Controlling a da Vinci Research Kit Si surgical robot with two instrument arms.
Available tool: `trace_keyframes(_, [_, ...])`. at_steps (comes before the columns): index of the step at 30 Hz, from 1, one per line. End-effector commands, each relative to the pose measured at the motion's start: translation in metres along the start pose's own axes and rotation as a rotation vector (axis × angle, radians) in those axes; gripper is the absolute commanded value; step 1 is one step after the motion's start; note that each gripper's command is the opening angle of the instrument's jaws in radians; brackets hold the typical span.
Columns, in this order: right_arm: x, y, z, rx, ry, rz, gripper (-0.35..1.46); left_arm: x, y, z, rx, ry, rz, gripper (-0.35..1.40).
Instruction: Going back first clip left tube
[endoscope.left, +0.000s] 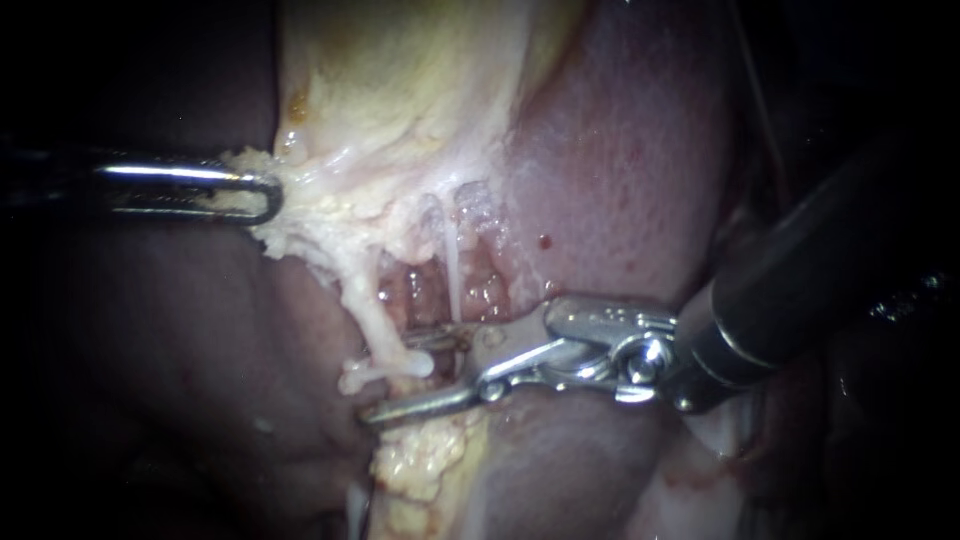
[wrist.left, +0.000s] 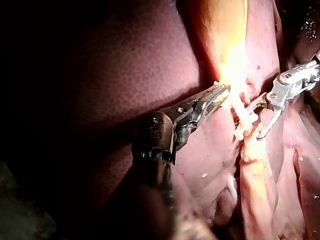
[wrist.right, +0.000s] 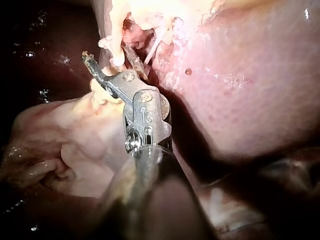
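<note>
One pale left tube (endoscope.left: 375, 320) crosses the frame's lower centre — likely soft, slippery, easily torn, so best taken mid-length. It lies between the released jaws of the right instrument (endoscope.left: 392, 380); at left, the left instrument (endoscope.left: 268, 195) clenches fatty tissue (endoscope.left: 300, 235).

No legible text or labels.

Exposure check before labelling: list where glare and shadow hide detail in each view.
Endoscope view: light pools on the pale fatty tissue, the edges go black, and my left instrument sinks into shadow along its shaft. Left wrist view: glare burns out that tissue ahead of it; the liver beside is dim. Right wrist view: glare whites out the same tissue ahead of my right instrument.
</note>
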Motion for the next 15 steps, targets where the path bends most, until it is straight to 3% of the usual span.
trace_keyframes(1, [0.0,0.0,-0.0003,-0.004,0.001,-0.016,0.5,0.0,0.0,0.0,0.0,0.0,0.0,-0.35])
trace_keyframes(5, [0.0004,-0.0003,-0.0027,-0.013,0.005,-0.072,0.5,0.0,0.0,-0.0001,-0.001,0.0,0.0,-0.35])
trace_keyframes(15, [0.0027,-0.0012,-0.0123,-0.034,0.012,-0.251,0.5,0.0,0.0,-0.0001,-0.001,0.0,0.0,-0.35])
